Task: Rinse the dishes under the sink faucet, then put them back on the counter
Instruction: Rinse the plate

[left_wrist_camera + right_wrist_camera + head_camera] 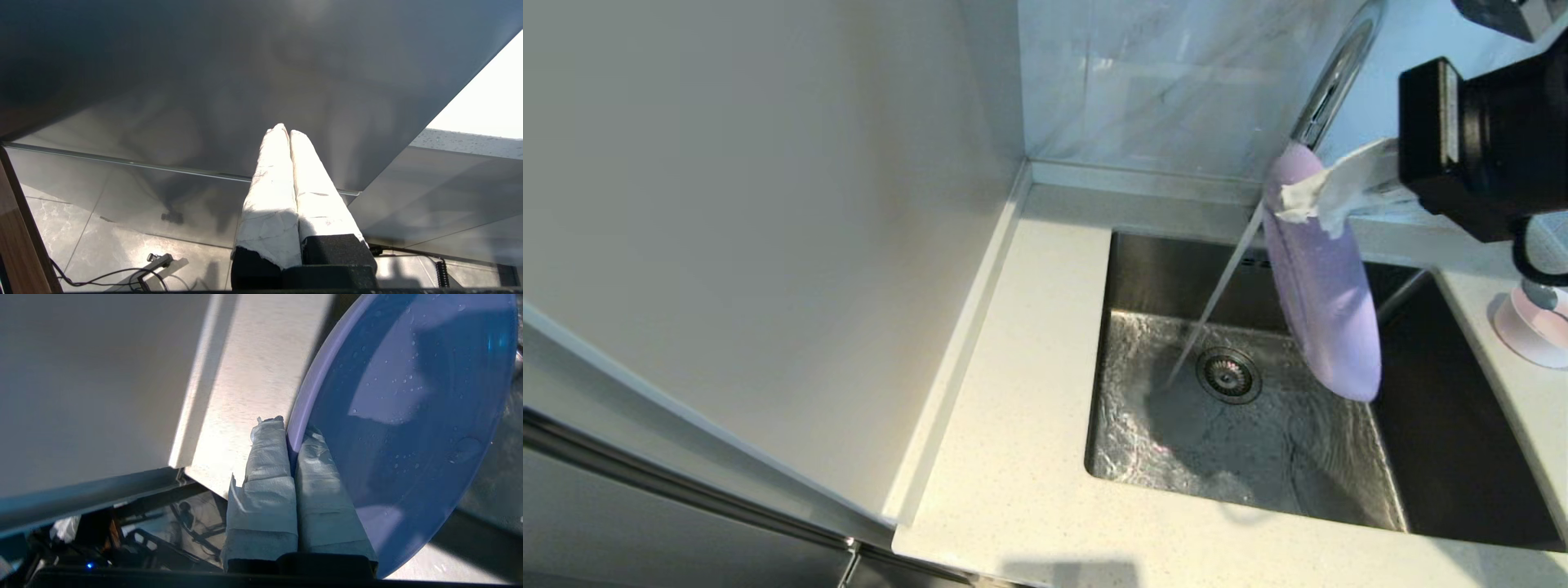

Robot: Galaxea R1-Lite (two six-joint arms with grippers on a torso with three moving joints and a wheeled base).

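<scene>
Your right gripper (pixel 1298 204) is clamped on the rim of the plate (pixel 1323 302), holding it edge-up over the sink (pixel 1462 457), just beside the running stream (pixel 1217 302) from the faucet (pixel 1331 82). In the right wrist view the two wrapped fingers (pixel 265 473) pinch the rim (pixel 302 404) between them, and droplets bead on the plate's inner face, so it looks already wetted; the stream now seems to fall past its back rather than onto it. Water is spread across the sink floor around the drain (pixel 1229 374). The pink bowl (pixel 1535 327) sits on the counter (pixel 1021 392) to the right of the sink; you cannot tell whether it has been rinsed, and the spoon is only partly in view. Your left gripper (pixel 288 134) is parked in front of the cabinet panel, fingers pressed together on nothing. Still ahead, by the look of it: finish this plate, set it on the counter, and deal with whatever remains.
</scene>
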